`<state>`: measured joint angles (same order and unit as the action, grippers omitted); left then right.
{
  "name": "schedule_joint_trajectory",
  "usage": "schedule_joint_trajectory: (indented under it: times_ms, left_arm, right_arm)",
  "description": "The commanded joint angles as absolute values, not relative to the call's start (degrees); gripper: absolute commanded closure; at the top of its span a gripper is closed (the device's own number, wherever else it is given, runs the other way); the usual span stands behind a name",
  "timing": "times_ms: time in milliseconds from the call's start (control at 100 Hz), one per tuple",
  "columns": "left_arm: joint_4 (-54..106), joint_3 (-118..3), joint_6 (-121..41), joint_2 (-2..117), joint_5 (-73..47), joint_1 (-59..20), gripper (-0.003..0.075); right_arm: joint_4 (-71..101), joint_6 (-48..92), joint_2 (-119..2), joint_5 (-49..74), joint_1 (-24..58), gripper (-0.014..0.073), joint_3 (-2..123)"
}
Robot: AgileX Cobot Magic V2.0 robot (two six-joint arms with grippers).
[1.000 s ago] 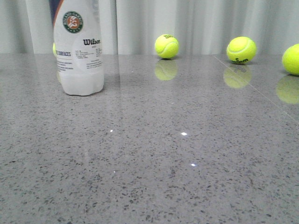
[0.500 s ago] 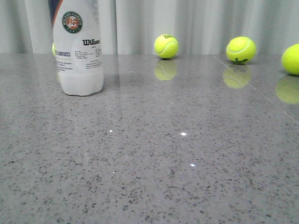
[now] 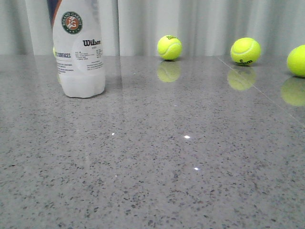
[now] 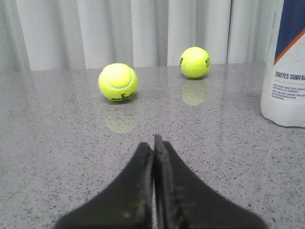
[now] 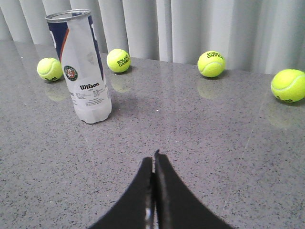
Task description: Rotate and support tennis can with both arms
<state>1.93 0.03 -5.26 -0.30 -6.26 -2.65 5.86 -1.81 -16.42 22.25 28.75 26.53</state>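
While both grippers' fingers point(image 4: 155, 143) point(image 5: 153, 160) stay pressed together, the tennis can point(image 3: 78, 52) seems shifted slightly leftward

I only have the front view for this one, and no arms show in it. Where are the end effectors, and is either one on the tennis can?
Observer: Neither is on it. The left end effector is shut on nothing, and the tennis can stands apart from it, at the edge of the left wrist view.
Operator: And the right one?
Observer: The right end effector is also shut and empty, with the can upright well ahead of it.
Operator: My view cuts off the can's top.
Observer: The right wrist view shows the can's full height, ending in a metal rim. I cannot tell whether a lid is on.
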Motion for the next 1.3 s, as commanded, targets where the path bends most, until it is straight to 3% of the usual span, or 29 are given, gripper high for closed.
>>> schedule_joint_trajectory:
  times_ms: [0,950,1290]
  left_arm:
    - [2.60,2.59,-5.26,-2.23,-1.17,-2.75,0.0739]
    - [2.60,2.59,-5.26,-2.23,-1.17,-2.75,0.0739]
    - [2.60,2.59,-5.26,-2.23,-1.17,-2.75,0.0739]
  right_arm:
    - [5.98,-1.64,-16.89,17.44,28.61,0.0655,27.99]
    - [4.20,-1.27,-16.89,15.36,27.96,0.0655,27.36]
    - [-3.37,-1.44,-14.95,-6.62,5.25,0.0655,11.11]
